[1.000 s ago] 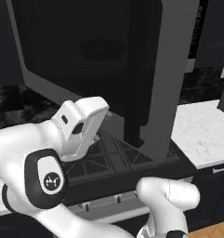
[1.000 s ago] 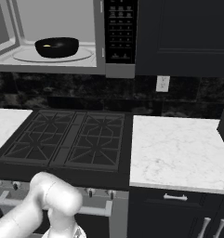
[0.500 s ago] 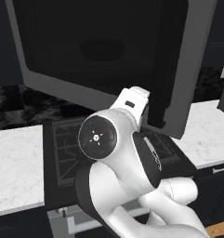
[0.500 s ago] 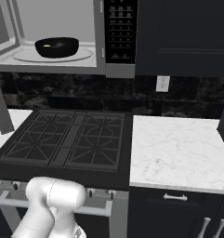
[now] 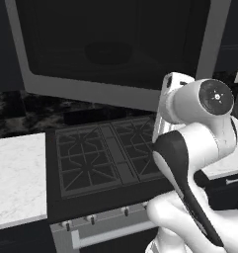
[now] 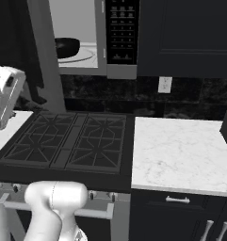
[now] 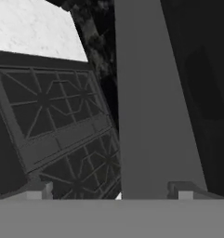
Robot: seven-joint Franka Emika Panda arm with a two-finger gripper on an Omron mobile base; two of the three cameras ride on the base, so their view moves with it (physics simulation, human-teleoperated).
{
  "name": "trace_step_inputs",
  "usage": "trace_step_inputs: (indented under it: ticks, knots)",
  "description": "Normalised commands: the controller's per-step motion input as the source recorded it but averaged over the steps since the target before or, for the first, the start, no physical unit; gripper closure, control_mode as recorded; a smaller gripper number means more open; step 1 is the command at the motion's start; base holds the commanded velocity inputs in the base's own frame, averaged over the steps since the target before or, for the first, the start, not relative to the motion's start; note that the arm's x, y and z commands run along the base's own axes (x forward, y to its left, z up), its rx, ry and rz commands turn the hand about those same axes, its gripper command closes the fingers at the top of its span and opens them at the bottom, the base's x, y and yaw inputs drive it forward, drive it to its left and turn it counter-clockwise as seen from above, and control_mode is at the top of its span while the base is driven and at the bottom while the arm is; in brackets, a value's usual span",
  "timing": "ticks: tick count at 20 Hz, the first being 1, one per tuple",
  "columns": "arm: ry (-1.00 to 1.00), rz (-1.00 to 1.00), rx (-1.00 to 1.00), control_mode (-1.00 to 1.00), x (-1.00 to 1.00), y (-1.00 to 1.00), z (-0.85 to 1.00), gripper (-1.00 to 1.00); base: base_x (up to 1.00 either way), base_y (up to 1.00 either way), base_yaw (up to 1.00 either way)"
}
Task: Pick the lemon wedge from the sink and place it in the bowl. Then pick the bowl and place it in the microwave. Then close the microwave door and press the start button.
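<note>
1. End effector [image 7: 111, 191]: in the hand view both finger tips rise at the bottom, set wide apart, nothing between them. They sit right at the grey frame of the door [image 7: 153, 102], one tip either side of the frame's lower end.
2. Arm: in the left base view its white body fills the lower right, hand turned toward the door's bottom edge [image 5: 115, 94]. In the right base view a part of the hand shows at the left edge, just beside the door's frame [image 6: 42, 56].
3. Stove [image 5: 105, 158]: black grates, directly below the microwave [image 6: 122, 35]; white marble tabletop [image 6: 181, 150] on both sides of it.
4. Door: partly swung, standing between open and shut. Dark tinted window faces the left base camera; a faint round shape shows through it.
5. Bowl [image 6: 67, 47]: black, inside the microwave on the turntable [image 6: 86, 55], partly hidden by the door's frame. Lemon wedge cannot be made out.
6. Button panel [image 6: 120, 30]: black, right of the cavity. Outlet [image 6: 164, 84] on the dark backsplash below the cabinets.
</note>
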Motion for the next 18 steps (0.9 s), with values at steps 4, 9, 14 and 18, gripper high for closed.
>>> trace_step_inputs:
  ticks: [4, 9, 14, 18]
  knots:
    - [0.11, 0.35, 0.04, -1.00, 0.94, -0.51, 0.29, -1.00, 0.00, 0.00, 0.00]
    - [0.06, 0.30, 0.01, -1.00, 0.94, -0.39, 0.10, -1.00, 0.00, 0.00, 0.00]
    - [-0.02, 0.18, 0.00, -1.00, 0.84, -0.06, -0.02, -1.00, 0.00, 0.00, 0.00]
    - [-0.07, 0.07, 0.00, -1.00, 0.84, 0.00, -0.14, -1.00, 0.00, 0.00, 0.00]
